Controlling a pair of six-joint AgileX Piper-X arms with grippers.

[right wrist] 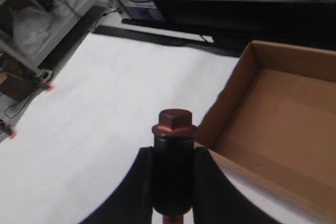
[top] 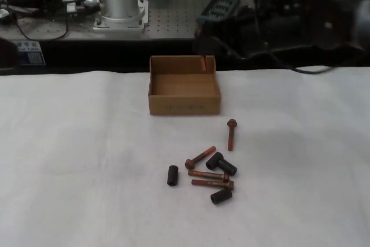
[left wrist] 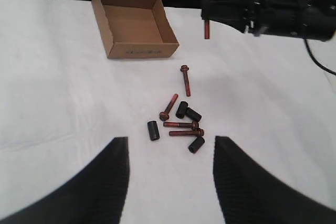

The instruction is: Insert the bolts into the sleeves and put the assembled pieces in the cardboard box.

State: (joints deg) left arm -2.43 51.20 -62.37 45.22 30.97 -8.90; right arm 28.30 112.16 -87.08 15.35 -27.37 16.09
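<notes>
Closest to the high camera, four black sleeves (top: pixel 221 196) and four bolts (top: pixel 208 174) lie loose in a cluster on the white cloth (top: pixel 69 172), none of them joined. One bolt lies a little apart, toward the cardboard box (top: pixel 185 103). Beyond them the box stands open and looks empty. At its far right corner an assembled piece (top: pixel 203 63) hangs from an arm.

From the left wrist, the left gripper (left wrist: pixel 168 182) hangs above the near cloth with its jaws spread wide and nothing between them. The loose cluster lies just ahead of it. Farther off, the right gripper (left wrist: pixel 207 10) holds the assembled piece upright, up off the cloth beside the box.

From the right wrist, the right gripper's jaws are closed tight on the sleeve, with the bolt head standing out of its top. The box's corner is just beside it. I cannot tell whether the piece is over the inside or just outside the rim.

By my reading, one pair is assembled but not yet in the box. Four more pairs are left to join and box.
</notes>
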